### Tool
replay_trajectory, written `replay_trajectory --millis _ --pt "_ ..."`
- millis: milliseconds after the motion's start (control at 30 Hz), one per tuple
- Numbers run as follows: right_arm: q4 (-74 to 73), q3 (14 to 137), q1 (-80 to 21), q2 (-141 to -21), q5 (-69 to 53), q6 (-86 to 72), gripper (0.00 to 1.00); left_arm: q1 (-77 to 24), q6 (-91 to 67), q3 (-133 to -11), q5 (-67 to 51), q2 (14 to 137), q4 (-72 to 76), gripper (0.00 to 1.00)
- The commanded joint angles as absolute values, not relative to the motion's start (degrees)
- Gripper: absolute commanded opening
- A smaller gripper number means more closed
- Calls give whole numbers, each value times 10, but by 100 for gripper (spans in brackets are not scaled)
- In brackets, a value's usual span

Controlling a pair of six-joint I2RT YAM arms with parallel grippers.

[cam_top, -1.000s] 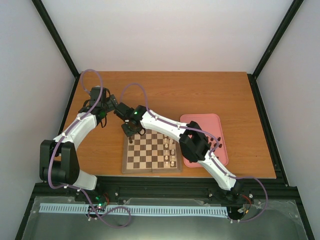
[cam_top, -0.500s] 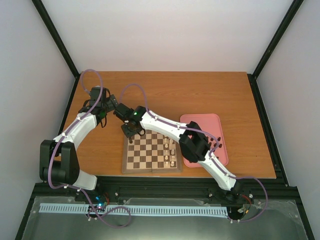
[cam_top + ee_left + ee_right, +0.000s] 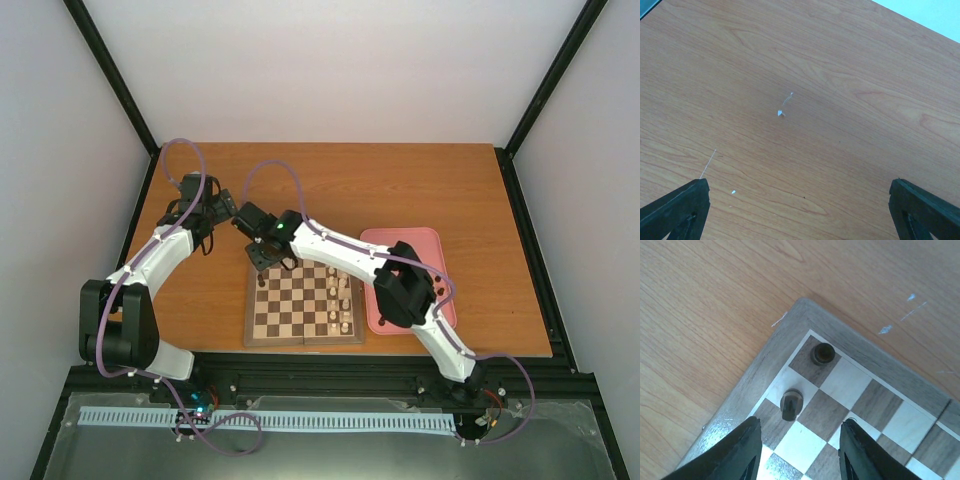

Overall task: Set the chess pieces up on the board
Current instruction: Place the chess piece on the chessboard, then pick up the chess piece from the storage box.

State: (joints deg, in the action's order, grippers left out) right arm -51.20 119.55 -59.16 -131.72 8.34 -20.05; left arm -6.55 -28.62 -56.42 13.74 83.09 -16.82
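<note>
The wooden board (image 3: 290, 322) lies at the table's near middle. In the right wrist view its corner (image 3: 760, 371) shows two dark chess pieces: one (image 3: 822, 354) stands on the corner square, and another (image 3: 791, 404) stands on the neighbouring square along the edge. My right gripper (image 3: 801, 424) hovers open just above that second piece, with nothing between its fingers, at the board's far-left corner (image 3: 262, 262). My left gripper (image 3: 799, 186) is open over bare table left of the board (image 3: 205, 222). A few dark pieces (image 3: 432, 289) lie in the pink tray.
Cream-white pieces (image 3: 341, 300) stand in two columns on the board's right side. The pink tray (image 3: 405, 243) sits right of the board, partly under my right arm. Small white flecks (image 3: 780, 113) mark the tabletop. Black frame posts border the table.
My right gripper has opened and lifted a little off the dark piece on the edge square, which now stands free. The right arm's elbow shifted slightly right. The left arm has not moved.
</note>
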Motion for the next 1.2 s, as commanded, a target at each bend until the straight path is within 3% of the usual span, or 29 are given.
replay_trajectory --millis 0,33,67,133,467,800,1167 --pt "-476 1163 -595 -1252 107 -193 45 -69 -280 -589 150 839 -174 100" --pt "-467 1148 -594 -1238 111 -192 46 -69 -280 -591 153 840 -176 100" --pt "-457 1130 -593 -1221 116 -192 57 -69 -279 -593 157 840 -177 100" --pt "-439 1089 -590 -1183 125 -195 59 -69 -279 -594 161 840 -180 100" --pt "-408 826 -511 -967 185 -249 59 -69 -280 -601 161 851 -180 100" --pt "-467 571 -412 -736 220 -336 58 -77 -279 -603 173 847 -185 100" --pt "-550 456 -361 -632 139 -416 53 -83 -279 -599 170 843 -183 100"
